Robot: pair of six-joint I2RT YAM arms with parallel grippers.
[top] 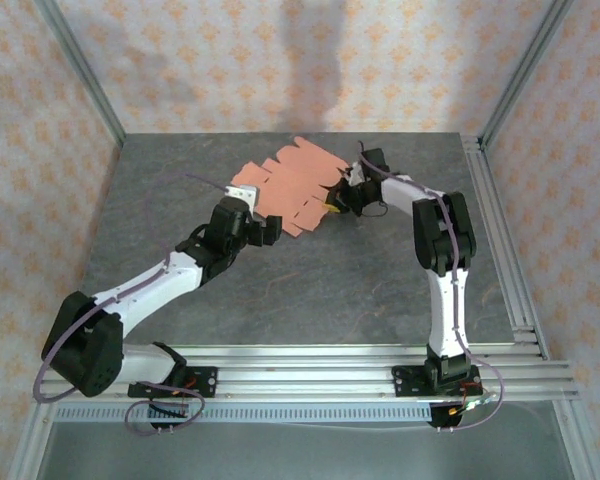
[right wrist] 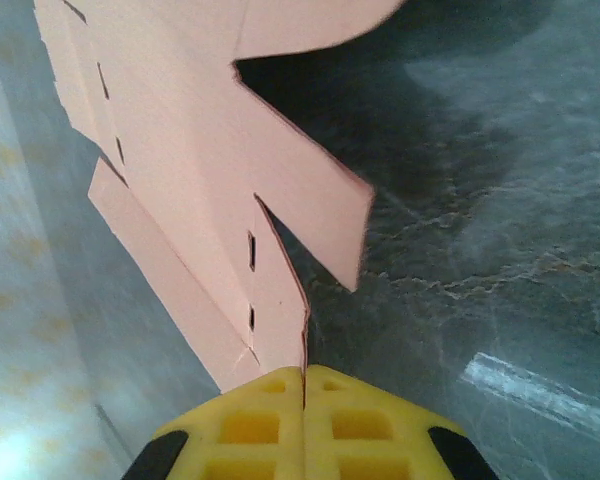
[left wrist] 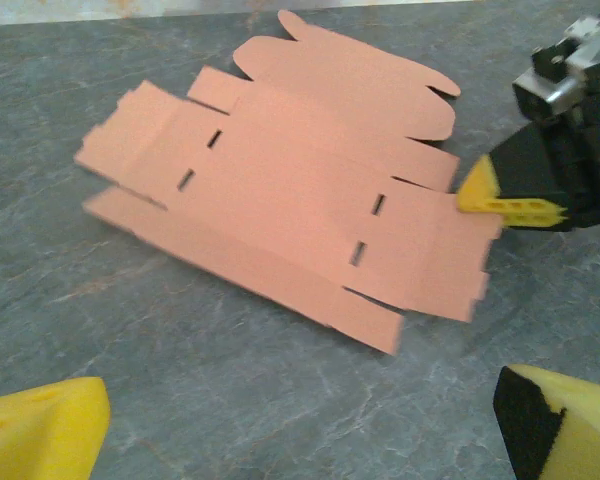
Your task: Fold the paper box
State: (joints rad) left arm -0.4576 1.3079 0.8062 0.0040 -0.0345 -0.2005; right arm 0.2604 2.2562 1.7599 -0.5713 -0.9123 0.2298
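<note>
Card is what my right claw (right wrist: 303, 385) has hold of: its two yellow pads are pressed together, and the thin edge of the paper box (right wrist: 200, 180) runs straight into the seam between them. Ahead of that claw the sheet spreads out unfolded, with its slots, tabs and rounded flaps, on the grey table (top: 330, 290). My left claw (left wrist: 300, 440) hangs with its pads spread wide and holds nothing. The sheet lies just ahead of it, apart from both pads.

I judge the fold itself is not yet begun, and my hold is only on a narrow end piece. To do this well I would swing the right claw up and over about the crease nearest its pads, rather than pull back, since a pull would likely drag the whole light sheet across the table. I would set the left claw down on the broad middle panel just beyond that crease, as an anchor. I would go slowly, because thin card can buckle off the score line or slip from the pads.
</note>
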